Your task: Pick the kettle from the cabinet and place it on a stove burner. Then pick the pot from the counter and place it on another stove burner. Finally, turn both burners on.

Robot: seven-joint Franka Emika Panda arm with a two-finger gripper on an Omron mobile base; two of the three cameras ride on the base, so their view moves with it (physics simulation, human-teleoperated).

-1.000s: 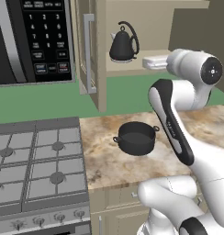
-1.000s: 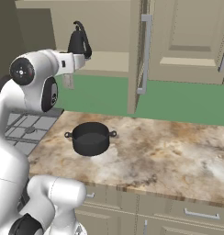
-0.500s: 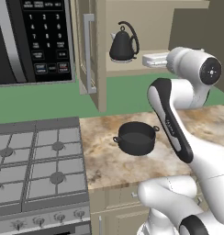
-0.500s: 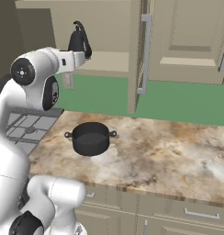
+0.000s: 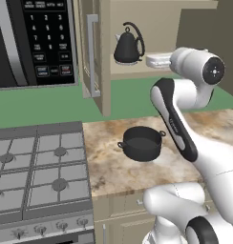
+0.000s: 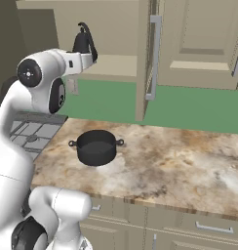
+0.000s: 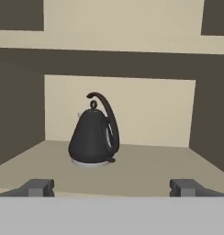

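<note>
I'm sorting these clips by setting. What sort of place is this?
A rendered home kitchen, most likely: a gas range beside a marbled counter, a microwave above, and a kettle in an open cabinet.

Kettle (image 7: pixel 92 137): black, thin silver base rim. Cabinet (image 5: pixel 105 57): beige wood, silver bar handle (image 5: pixel 92 55). Pot (image 5: pixel 141 143): dark grey. Counter (image 6: pixel 179 163): beige-brown marbled stone, lighter edge. Wall (image 6: pixel 189 107): green. Range grates (image 5: pixel 39 164): grey.

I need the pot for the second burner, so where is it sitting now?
The pot stands on the counter just right of the stove, below the open cabinet that holds the kettle.
</note>
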